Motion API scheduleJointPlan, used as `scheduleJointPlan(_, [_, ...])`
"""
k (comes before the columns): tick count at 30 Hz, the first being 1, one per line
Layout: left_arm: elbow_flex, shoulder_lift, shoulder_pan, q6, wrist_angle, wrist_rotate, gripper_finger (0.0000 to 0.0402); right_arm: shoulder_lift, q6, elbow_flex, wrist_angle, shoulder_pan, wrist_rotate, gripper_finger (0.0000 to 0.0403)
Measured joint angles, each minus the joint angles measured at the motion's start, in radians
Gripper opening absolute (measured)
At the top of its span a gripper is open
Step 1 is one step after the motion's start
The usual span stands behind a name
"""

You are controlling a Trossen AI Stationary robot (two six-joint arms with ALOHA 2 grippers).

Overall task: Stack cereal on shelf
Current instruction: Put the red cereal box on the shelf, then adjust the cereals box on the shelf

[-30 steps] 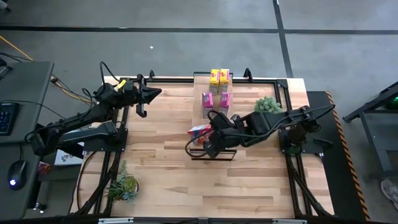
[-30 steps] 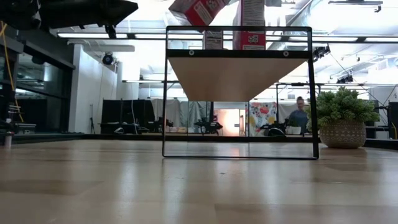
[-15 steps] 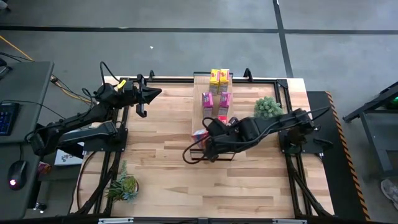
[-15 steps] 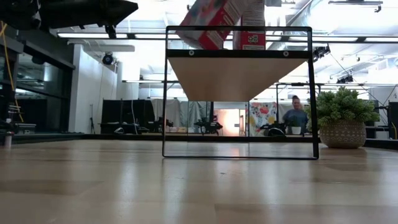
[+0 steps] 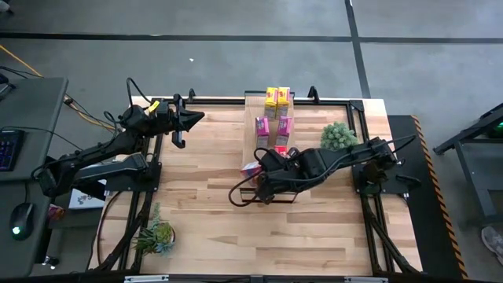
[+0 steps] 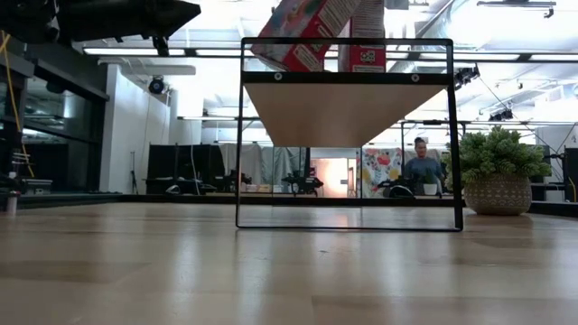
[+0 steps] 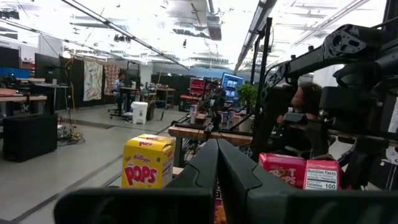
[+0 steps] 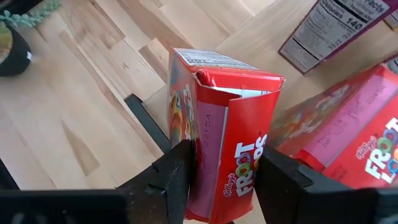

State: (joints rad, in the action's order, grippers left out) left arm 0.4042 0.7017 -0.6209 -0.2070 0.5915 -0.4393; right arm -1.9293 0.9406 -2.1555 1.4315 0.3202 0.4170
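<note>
- Right gripper (image 8: 221,180) — dark two-finger end effector, fingers pinched on the two broad faces of a small red cardboard cereal box (image 8: 224,140); in the high view it sits over the near end of the shelf, about table centre.
- Held red box — tilted, not upright; in the low view (image 6: 302,32) its lower corner hangs below the shelf's top rail, towards the left post. Long axis leans away from vertical.
- Second red cardboard box (image 8: 348,143) — just beside the held one, at roughly 3 o'clock from it in the low view, already standing on the plank.
- Long light-wood plank shelf with thin black frame (image 5: 250,130) — runs from 12 to 6 o'clock in the high view; two yellow boxes (image 5: 277,97) at the 12 o'clock end, two magenta-purple boxes (image 5: 273,126) next, red pair at the 6 o'clock end.
- Relation governing the coming move — the free slot lies directly below the gripper; the box likely needs righting to vertical before lowering.
- Left gripper (image 5: 196,117) — fingers pressed together, empty, parked well apart at about 10 o'clock from the shelf's near end; the right arm is far nearer.
</note>
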Motion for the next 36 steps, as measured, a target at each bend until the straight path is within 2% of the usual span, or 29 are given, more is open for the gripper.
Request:
scheduleJointPlan(15, [0.0, 0.0, 0.0, 0.0, -0.005, 0.0, 0.0, 0.0, -0.01, 0.0, -0.032, 0.0, 0.075, 0.0234])
scheduleJointPlan(25, [0.0, 0.0, 0.0, 0.0, -0.005, 0.0, 0.0, 0.001, -0.165, -0.003, -0.104, 0.0, 0.157, 0.0236])
scheduleJointPlan(31, [0.0, 0.0, -0.001, 0.0, -0.006, 0.0, 0.0, 0.005, -0.25, -0.088, -0.084, 0.01, 0.218, 0.0236])
scheduleJointPlan(36, [0.0, 0.0, -0.001, 0.0, -0.013, 0.0, 0.0, 0.006, -0.265, -0.143, -0.021, 0.041, 0.213, 0.0229])
